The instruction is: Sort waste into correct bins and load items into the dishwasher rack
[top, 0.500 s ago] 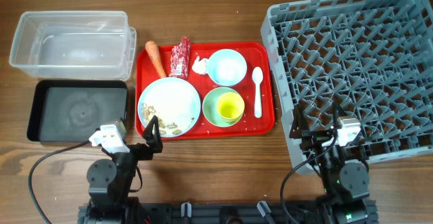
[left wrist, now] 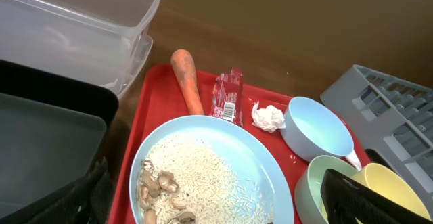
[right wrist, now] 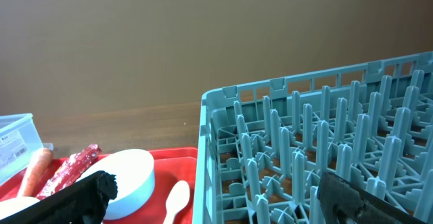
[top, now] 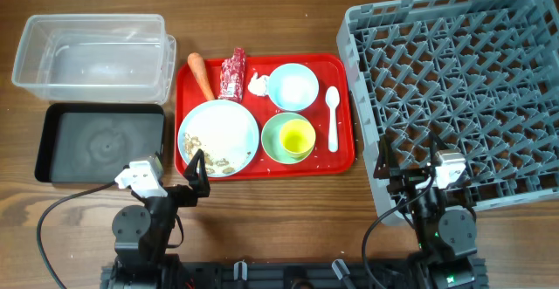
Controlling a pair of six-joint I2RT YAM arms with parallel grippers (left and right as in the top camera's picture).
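Note:
On the red tray (top: 345, 114) lie an orange carrot (top: 201, 74), a red wrapper (top: 232, 73), a white tissue (top: 258, 85), a pale blue plate (top: 231, 130) with rice-like scraps (top: 210, 156), a pale blue bowl (top: 293, 86), a green bowl (top: 272, 141) holding a yellow cup (top: 297, 136), and a white spoon (top: 333, 118). The clear tub (top: 92, 58) and black tray (top: 100, 143) sit at left. The grey rack (top: 458, 88) is at right. My left gripper (top: 190, 177) is open and empty by the tray's near left corner. My right gripper (top: 409, 177) is open at the rack's near edge.
Both arm bases stand at the table's near edge, with cables trailing on the wood. The left wrist view shows the plate (left wrist: 210, 170), carrot (left wrist: 187, 80) and wrapper (left wrist: 229, 97) close ahead. The right wrist view shows the rack's corner (right wrist: 210, 116) and the spoon (right wrist: 177, 198).

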